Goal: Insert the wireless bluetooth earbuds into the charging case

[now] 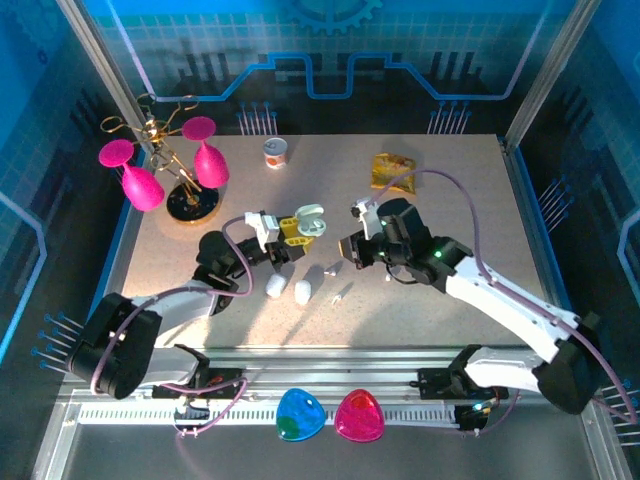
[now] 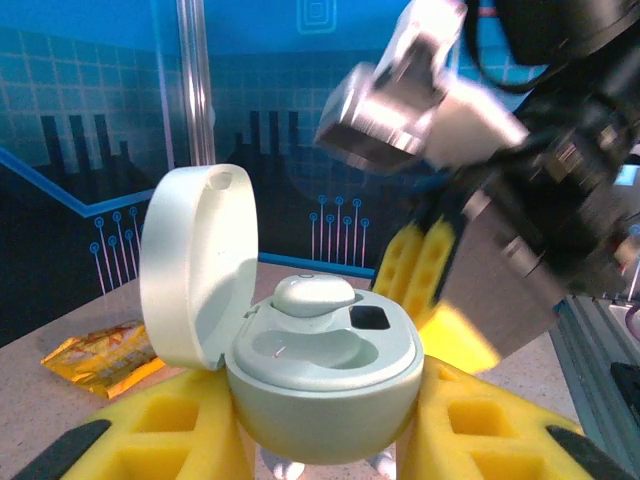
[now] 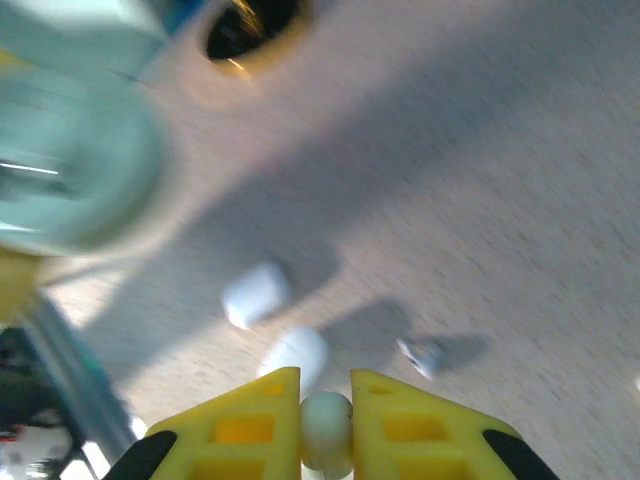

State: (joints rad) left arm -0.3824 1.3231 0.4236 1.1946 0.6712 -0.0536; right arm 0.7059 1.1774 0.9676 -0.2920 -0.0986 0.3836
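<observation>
OK, L hand (image 1: 297,228) is clamped on the open case (image 1: 308,222), pale green, abt mid-table (image 1: 450,200). Seen from that wrist, the yellow fingers (image 2: 180,430) press the base from both sides, and the lid (image 2: 195,265) stands hinged back at 9 o'clock of the base. One seated bud (image 2: 313,293) sits in the far slot, towards 12 o'clock. The near slot (image 2: 320,350) shows its bare hollow.

R hand (image 1: 352,250) hangs at 3 o'clock of the case, near it but not touching. Its own cam shows the two yellow tips pinched together on a bud (image 3: 326,425), small, white, caught right btw them. That cam is blurry, so can't tell which way the stem points.

On the table lie two shut white cases (image 3: 255,293), side by side, at abt 6 o'clock of the open case. A loose bud (image 3: 425,352) lies at 3 o'clock of them, apart from both.

Further off: cup (image 1: 276,152) at 12 o'clock by the far edge, gold packet (image 1: 393,170) at 1 o'clock, and a stand (image 1: 190,200) w/ pink glasses (image 1: 143,187) at 10 o'clock. None of these touch either hand.
</observation>
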